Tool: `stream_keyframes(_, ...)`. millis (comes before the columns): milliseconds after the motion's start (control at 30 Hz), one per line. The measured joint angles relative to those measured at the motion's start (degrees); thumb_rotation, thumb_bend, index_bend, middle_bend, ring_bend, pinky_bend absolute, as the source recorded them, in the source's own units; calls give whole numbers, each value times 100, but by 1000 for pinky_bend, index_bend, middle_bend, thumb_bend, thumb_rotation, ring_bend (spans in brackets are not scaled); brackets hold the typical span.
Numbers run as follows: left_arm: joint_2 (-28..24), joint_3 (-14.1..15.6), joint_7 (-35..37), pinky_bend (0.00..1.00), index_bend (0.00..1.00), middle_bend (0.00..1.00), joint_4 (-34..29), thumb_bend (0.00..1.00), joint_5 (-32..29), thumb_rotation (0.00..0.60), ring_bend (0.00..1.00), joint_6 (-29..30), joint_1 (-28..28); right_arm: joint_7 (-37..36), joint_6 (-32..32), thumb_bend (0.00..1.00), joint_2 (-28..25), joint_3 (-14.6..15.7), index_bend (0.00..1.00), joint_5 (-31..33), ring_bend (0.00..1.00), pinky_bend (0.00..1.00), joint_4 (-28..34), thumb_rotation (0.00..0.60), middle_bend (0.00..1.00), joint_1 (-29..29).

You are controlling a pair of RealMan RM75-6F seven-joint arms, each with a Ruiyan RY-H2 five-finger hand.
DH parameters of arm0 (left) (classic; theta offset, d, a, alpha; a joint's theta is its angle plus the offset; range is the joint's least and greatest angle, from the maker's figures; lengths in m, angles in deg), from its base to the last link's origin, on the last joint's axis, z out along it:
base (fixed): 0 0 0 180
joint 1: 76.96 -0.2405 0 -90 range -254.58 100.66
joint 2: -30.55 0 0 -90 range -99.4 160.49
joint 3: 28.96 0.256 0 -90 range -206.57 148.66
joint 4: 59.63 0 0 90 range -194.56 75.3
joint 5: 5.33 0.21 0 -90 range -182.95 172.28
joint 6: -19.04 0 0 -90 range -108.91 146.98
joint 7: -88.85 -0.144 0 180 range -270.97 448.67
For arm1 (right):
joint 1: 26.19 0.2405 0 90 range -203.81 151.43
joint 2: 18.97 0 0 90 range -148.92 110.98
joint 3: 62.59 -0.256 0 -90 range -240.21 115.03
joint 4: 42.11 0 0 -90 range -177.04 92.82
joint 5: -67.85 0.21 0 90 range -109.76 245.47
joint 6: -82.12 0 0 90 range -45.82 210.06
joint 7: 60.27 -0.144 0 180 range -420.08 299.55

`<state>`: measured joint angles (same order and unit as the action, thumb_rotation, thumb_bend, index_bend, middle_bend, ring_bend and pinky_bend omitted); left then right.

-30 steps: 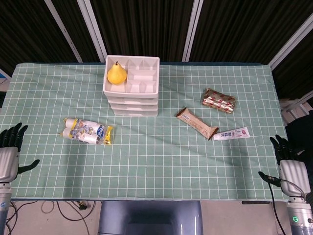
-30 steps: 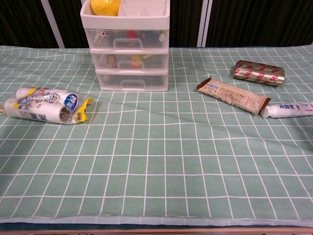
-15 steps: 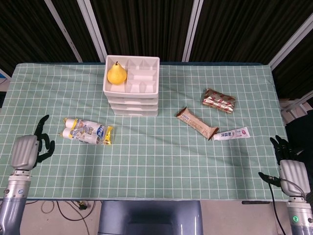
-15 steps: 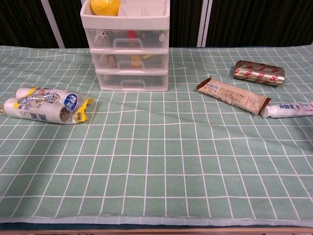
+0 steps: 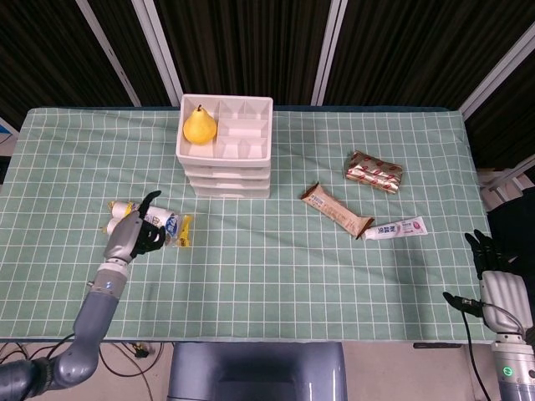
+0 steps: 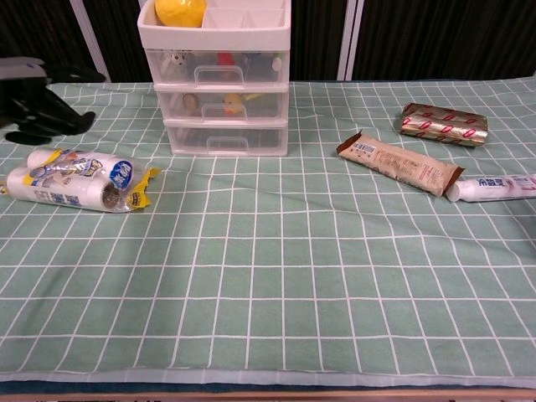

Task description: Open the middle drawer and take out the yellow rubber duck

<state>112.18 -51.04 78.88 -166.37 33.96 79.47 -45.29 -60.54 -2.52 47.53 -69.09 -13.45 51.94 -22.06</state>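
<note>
A white three-drawer unit (image 5: 226, 171) (image 6: 222, 79) stands at the back centre of the green checked cloth, all drawers closed. Through the clear front of the middle drawer (image 6: 223, 105) the yellow rubber duck (image 6: 232, 105) shows. A yellow pear (image 5: 199, 125) lies in the top tray. My left hand (image 5: 134, 236) (image 6: 40, 99) hovers left of the unit, over a wrapped pack, fingers apart and holding nothing. My right hand (image 5: 493, 280) stays at the table's front right edge, fingers apart and empty; the chest view does not show it.
A clear pack of white rolls (image 5: 155, 222) (image 6: 79, 177) lies under my left hand. Right of the unit lie a brown snack bar (image 5: 337, 210) (image 6: 399, 164), a gold and red packet (image 5: 374, 171) (image 6: 444, 124) and a toothpaste tube (image 5: 394, 228) (image 6: 494, 188).
My left hand has moved from the front left table edge and travelled right and forward, coming over the pack of rolls and into the chest view. The right hand has barely moved.
</note>
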Motion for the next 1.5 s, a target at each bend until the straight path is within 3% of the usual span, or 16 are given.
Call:
stream_keyframes(167, 568, -211, -82, 1000, 79, 952, 444, 547, -882, 600, 969, -308, 610, -82, 57, 28, -29, -7, 0, 54, 0, 219, 38, 600, 0, 5)
stream_keyframes(433, 1259, -414, -36, 1000, 80, 952, 1246, 547, -1540, 600, 968, -544, 1174, -166, 174, 30, -90, -22, 0, 178, 0, 219, 109, 600, 0, 17)
stream_keyframes(833, 1970, -656, 469, 1000, 81, 952, 2254, 547, -1599, 600, 969, -830, 1609, -281, 274, 31, -139, -43, 0, 280, 0, 219, 173, 600, 0, 33)
stream_keyframes(1500, 2559, -907, 983, 1000, 82, 957, 3433, 547, -1454, 600, 972, -1392, 2115, -369, 359, 34, -166, -59, 0, 373, 0, 219, 227, 600, 0, 51)
